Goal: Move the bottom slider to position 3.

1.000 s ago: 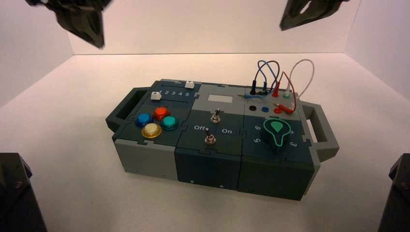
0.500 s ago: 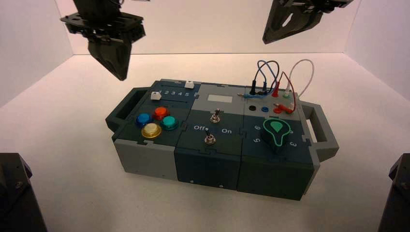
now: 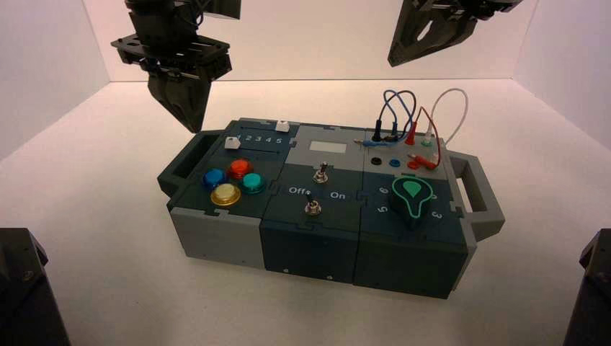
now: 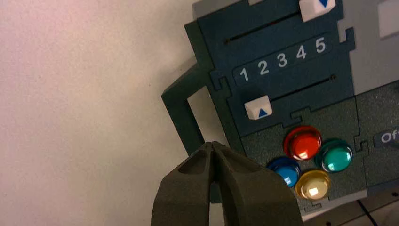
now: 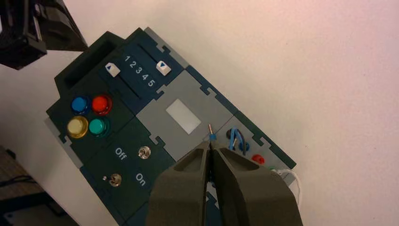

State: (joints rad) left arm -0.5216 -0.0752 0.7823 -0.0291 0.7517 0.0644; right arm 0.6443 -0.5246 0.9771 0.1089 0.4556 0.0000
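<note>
Left wrist view — bottom slider [image 4: 258, 107] at 1, left fingers [image 4: 197, 181] pressed together.

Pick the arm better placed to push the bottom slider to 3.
Left. The left gripper hangs shut just above the box's left end, close to the bottom slider, which sits by digit 1. The right gripper is high over the wires.

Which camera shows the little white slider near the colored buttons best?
The left wrist view: the bottom slider is big and plain there, its blue arrow pointing near digit 1, with the left claw shut nearby. The high view shows it as a tiny white square. The right wrist view shows it small, farther off.
</note>
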